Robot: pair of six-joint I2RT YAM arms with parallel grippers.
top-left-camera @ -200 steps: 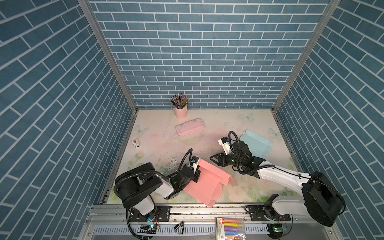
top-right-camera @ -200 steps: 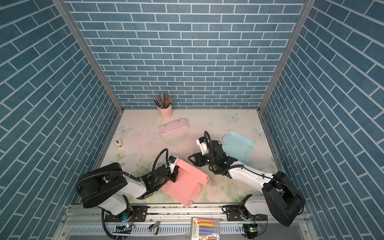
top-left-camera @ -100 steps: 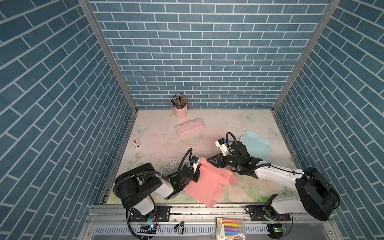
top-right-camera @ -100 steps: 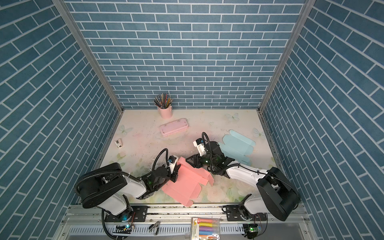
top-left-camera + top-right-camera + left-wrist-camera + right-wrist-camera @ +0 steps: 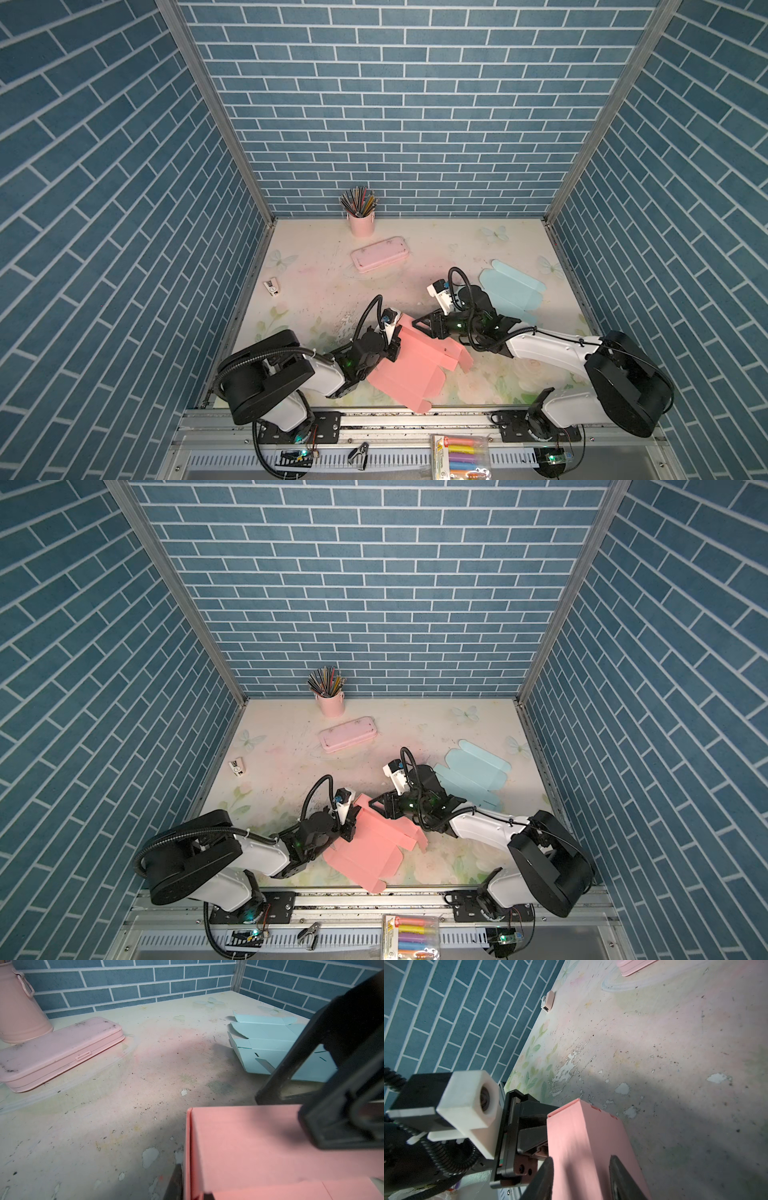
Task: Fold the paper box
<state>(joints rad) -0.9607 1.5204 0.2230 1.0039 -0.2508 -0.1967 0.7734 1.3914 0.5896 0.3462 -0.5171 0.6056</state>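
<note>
Right pincer (image 5: pixel 581 1174) straddling pink box (image 5: pixel 583 1142) fold

A matt pink paper box (image 5: pixel 409 365), its creased panels smooth and unglossed, lies on a worn tabletop (image 5: pixel 316 291) whose pale floral print is scuffed, speckled and flaking to white in patches. Nearby, a light blue paper sheet (image 5: pixel 515 291) shows the same flat, dull finish. A pink pencil case (image 5: pixel 60 1049) looks like smooth, grimy metal or plastic, and the pink cup (image 5: pixel 361 224) has a faint satin sheen. The arms wear glossy white and matt black plastic shells.
</note>
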